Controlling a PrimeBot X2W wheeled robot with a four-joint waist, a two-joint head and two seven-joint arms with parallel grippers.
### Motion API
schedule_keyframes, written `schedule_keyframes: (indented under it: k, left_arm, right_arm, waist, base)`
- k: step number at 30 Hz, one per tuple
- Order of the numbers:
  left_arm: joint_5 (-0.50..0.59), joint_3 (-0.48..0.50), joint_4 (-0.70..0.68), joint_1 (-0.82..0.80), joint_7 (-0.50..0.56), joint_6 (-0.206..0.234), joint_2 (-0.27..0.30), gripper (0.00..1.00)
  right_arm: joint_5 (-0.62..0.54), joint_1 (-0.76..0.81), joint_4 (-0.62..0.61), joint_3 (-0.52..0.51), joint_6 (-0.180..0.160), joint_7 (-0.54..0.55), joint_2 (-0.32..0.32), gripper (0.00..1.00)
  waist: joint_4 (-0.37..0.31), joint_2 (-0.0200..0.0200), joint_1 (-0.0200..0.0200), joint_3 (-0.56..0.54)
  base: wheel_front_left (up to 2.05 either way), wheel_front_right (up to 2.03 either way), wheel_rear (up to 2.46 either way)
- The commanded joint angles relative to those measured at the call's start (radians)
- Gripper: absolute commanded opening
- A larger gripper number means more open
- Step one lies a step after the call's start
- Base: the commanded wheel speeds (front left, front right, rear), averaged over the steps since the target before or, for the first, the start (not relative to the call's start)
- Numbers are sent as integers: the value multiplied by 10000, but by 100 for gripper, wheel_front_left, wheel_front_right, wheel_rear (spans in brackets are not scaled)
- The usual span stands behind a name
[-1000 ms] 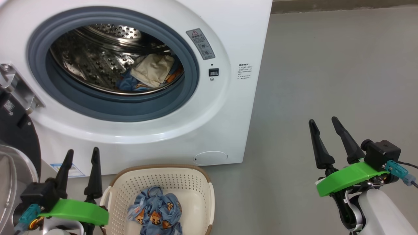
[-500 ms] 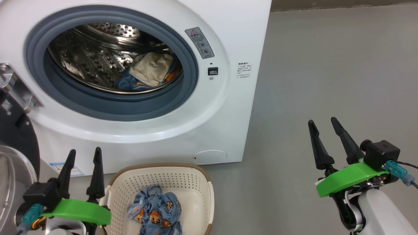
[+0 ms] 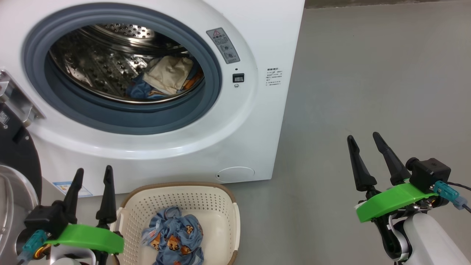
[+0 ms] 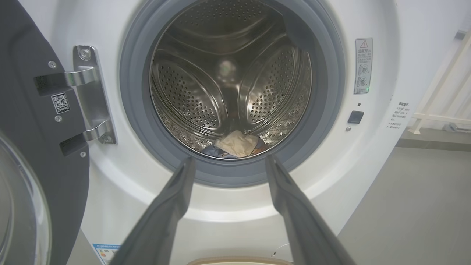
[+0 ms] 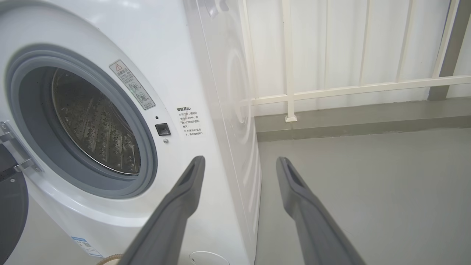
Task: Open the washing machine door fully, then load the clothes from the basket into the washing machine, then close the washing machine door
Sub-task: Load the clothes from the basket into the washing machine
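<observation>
Head view puts my left tool (image 3: 93, 170) low at the left, its two dark fingers spread wide and holding nothing, just beside the left rim of the basket (image 3: 176, 185). My right tool (image 3: 363, 136) hangs well off to the right over bare floor (image 3: 368, 73), likewise spread and empty.

Outward from the left tool, the basket sits on the floor directly in front of the washing machine (image 3: 257, 129), and a crumpled blue printed bundle of the clothes (image 3: 173, 237) lies in it. The washing machine door (image 3: 14, 154) is swung out to the left on its hinge (image 4: 88, 99), so the mouth is clear. Inside the steel drum (image 4: 191, 92) a cream piece (image 3: 167, 75) lies on more blue print.

I judge the loading step partly done: door open, some pieces in, one bundle to go. The next move calls for shifting my left tool rightward and down into the basket and closing on the bunched fabric near its middle. Then I lift it clear of the rim and carry it past the grey gasket (image 3: 121, 121) deep into the drum. Closing the door comes after.
</observation>
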Motion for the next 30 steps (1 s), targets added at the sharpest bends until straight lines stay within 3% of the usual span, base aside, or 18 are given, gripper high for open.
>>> schedule_keyframes:
  k: [1,14,30]
  left_arm:
    - [58,372,-302,-131,-65,-24,224,100]
    - [-80,192,278,-300,134,-134,176,100]
    - [-385,-179,1706,-1036,375,-515,275,100]
  right_arm:
    - [73,-65,-214,198,56,-80,-62,100]
    - [15,-137,-240,222,56,-80,-2,100]
    - [-194,-433,-409,114,56,-80,186,100]
  waist:
    - [-19,0,-1,20]
    - [-151,0,-1,303]
    - [-392,0,-1,1448]
  base:
    - [0,0,0]
    - [0,0,0]
    - [0,0,0]
